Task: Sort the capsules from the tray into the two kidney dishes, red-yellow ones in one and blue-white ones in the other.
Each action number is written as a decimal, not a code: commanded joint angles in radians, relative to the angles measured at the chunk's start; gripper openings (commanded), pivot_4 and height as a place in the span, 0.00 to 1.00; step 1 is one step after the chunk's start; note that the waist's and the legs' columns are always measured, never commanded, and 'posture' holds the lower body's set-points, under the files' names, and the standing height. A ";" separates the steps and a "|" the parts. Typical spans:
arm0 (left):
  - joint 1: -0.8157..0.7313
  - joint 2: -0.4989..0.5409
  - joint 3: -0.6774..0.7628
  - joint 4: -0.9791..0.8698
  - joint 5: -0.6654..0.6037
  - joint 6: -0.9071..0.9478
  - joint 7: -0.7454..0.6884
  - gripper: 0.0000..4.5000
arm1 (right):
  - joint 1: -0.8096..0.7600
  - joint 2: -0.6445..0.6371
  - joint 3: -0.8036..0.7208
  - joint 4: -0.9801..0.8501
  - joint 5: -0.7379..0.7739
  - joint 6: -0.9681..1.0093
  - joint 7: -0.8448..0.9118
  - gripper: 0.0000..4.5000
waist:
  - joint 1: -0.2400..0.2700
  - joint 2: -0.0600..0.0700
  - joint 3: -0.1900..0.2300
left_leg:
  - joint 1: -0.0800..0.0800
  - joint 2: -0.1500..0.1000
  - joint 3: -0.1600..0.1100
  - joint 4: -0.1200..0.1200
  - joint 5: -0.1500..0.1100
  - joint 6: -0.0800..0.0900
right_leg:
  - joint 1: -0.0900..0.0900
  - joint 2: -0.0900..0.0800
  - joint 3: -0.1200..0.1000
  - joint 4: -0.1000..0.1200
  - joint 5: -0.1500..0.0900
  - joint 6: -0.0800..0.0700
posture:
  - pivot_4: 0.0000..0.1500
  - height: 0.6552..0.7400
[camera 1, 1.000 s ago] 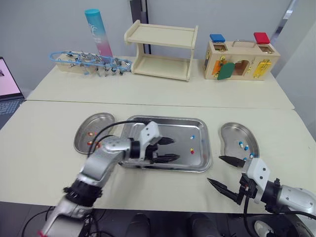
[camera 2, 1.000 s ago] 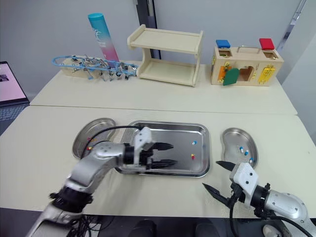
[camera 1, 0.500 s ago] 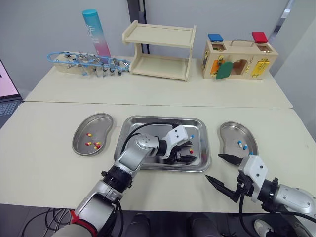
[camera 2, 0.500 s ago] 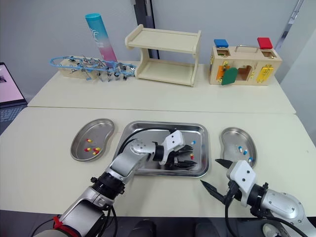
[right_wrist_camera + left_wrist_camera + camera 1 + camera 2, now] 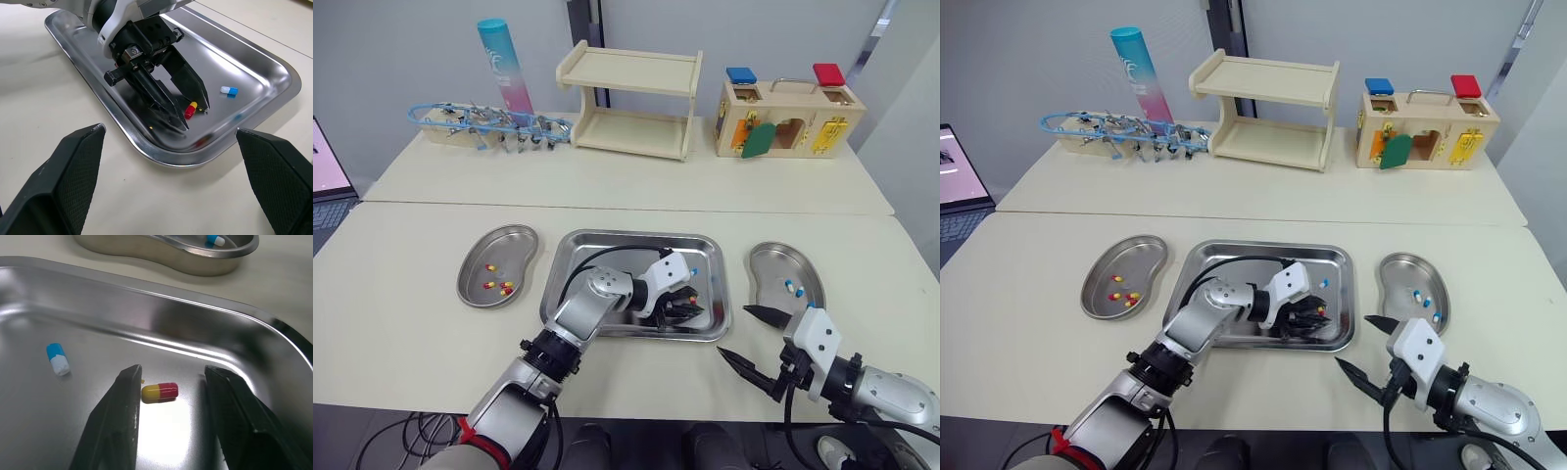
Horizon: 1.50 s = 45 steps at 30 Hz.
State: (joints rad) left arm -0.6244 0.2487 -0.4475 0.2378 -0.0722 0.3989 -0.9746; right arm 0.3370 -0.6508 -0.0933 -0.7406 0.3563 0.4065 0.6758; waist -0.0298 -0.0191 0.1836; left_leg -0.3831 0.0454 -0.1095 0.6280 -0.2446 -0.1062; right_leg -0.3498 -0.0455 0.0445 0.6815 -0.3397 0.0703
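Left gripper [image 5: 173, 373], parted and empty, straddles a glossy capsule [image 5: 160, 391] (half yellow, half red) lying on the tray [image 5: 98, 298].

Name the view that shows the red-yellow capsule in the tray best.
Left wrist view: the red-yellow capsule lies large and unobstructed inside the open left end effector. The right wrist view shows it smaller; the eye views, barely.

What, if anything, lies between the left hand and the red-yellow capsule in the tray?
Nothing visible. The red-yellow capsule lies on bare tray between the open fingers of the left hand; a blue-white capsule sits outside them.
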 commanded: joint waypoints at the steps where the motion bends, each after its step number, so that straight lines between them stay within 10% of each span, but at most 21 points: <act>1: 0.011 -0.002 -0.021 -0.008 0.014 0.017 -0.010 0.18 | -0.003 0.002 0.002 -0.026 0.012 -0.005 0.000 1.00 | 0.000 0.000 0.000 | 0.000 0.000 0.000 0.000 0.000 0.000 | 0.000 0.000 0.000 0.000 0.000 0.000 | 1.00 1.00; 14: 0.006 0.048 0.106 -0.213 -0.076 0.117 0.006 0.10 | -0.075 -0.019 0.035 -0.011 0.015 -0.006 0.039 1.00 | -0.002 0.000 0.000 | 0.000 0.000 0.000 0.000 0.000 0.000 | -0.001 0.000 0.000 0.000 0.000 0.000 | 1.00 1.00; 25: 0.265 0.290 0.593 -0.605 -0.274 0.431 0.158 0.10 | -0.327 0.003 0.165 0.083 0.048 0.042 0.107 1.00 | -0.015 0.000 0.000 | 0.000 0.001 -0.001 -0.001 0.000 0.000 | -0.001 0.000 0.000 0.001 0.000 0.000 | 1.00 1.00; 32: 0.414 0.348 0.898 -0.636 -0.256 0.422 0.346 0.10 | -0.441 0.021 0.232 0.161 0.049 0.028 0.167 1.00 | 0.004 -0.001 0.001 | -0.001 0.001 -0.001 0.000 0.000 0.000 | -0.001 0.000 -0.001 0.000 0.000 0.000 | 1.00 1.00; 42: 0.432 0.306 0.974 -0.561 -0.266 0.413 0.510 0.10 | -0.512 0.032 0.265 0.221 0.040 0.008 0.204 1.00 | 0.000 -0.001 0.001 | -0.001 0.001 -0.001 -0.001 0.000 0.000 | -0.002 0.000 -0.001 0.000 0.000 0.000 | 1.00 1.00; 45: 0.428 0.297 0.980 -0.559 -0.278 0.419 0.542 0.31 | -0.513 0.028 0.261 0.224 0.041 0.008 0.209 1.00 | 0.000 -0.001 0.001 | -0.001 0.001 -0.001 -0.001 0.000 0.000 | -0.002 0.000 -0.001 0.000 0.000 0.000 | 1.00 1.00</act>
State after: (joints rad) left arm -0.1817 0.5448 0.4937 -0.3029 -0.3344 0.8251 -0.4528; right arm -0.1675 -0.6178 0.1801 -0.4980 0.3926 0.4343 0.8747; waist -0.0294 -0.0201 0.1848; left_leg -0.3838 0.0463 -0.1108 0.6274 -0.2446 -0.1064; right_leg -0.3516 -0.0459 0.0434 0.6817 -0.3395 0.0701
